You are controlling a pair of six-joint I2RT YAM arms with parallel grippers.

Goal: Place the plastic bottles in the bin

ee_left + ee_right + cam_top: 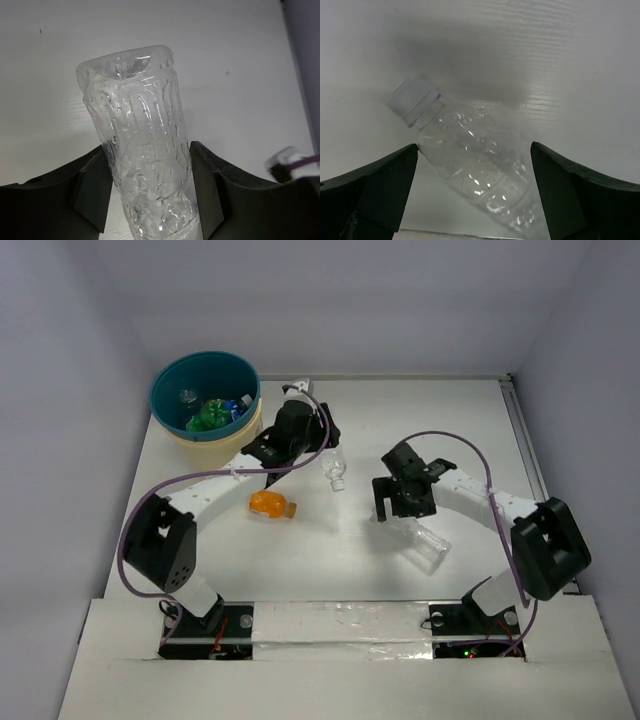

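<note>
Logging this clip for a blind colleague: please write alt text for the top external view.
The left gripper holds a clear bottle near the teal bin, which already contains a green bottle. The right gripper is open over a second clear bottle lying on the table; an orange bottle lies near the left arm.

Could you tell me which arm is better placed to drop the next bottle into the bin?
Left. The left gripper is shut on a clear bottle close beside the bin. The right gripper is open over a second clear bottle lying on the table, farther from the bin.
</note>
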